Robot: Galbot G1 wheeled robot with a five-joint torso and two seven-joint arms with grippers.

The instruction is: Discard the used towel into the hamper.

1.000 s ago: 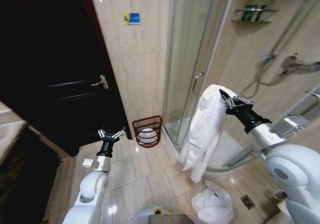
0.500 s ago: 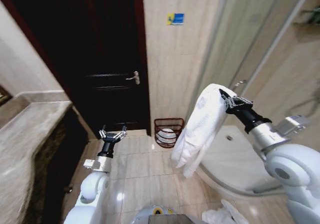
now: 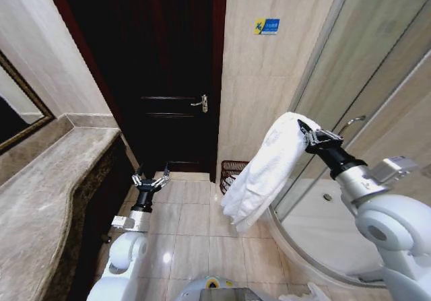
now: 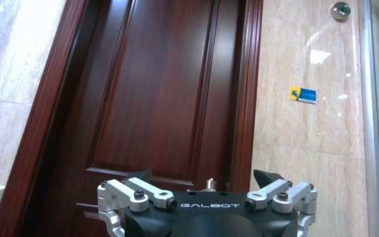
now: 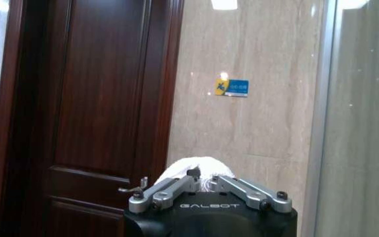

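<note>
Where the white towel (image 3: pixel 266 168) hangs from the right gripper (image 3: pixel 308 137), its folds drape downward well above the floor tiles (image 3: pixel 192 237), and its lower end covers part of the hamper (image 3: pixel 231 173). That hamper, a dark reddish-brown ribbed basket, stands on the floor against the beige tiled wall (image 3: pixel 262 92), just beside the dark wooden door (image 3: pixel 168 79) and between that door and the glass shower enclosure (image 3: pixel 377 112); only its door-side portion is visible past the towel. The right gripper's fingers are closed on the top of the towel, which bunches over them; in the right wrist view the same fingers (image 5: pixel 170 192) meet over a white mound of cloth (image 5: pixel 193 165). The right arm (image 3: pixel 377 207) reaches up from the lower corner toward the shower side of the hamper. The left gripper (image 3: pixel 150 180) is held upright on the far side of the door from the hamper, above the floor, with its fingers spread apart and holding nothing; the left wrist view shows the two fingertips (image 4: pixel 140 177) well separated before the door panels. A lever handle (image 3: pixel 200 102) sits on the door above the hamper, and a small blue sign (image 3: pixel 267 26) is fixed to the wall higher still. A marble counter (image 3: pixel 47 193) lies beyond the left gripper, well apart from the hamper
</note>
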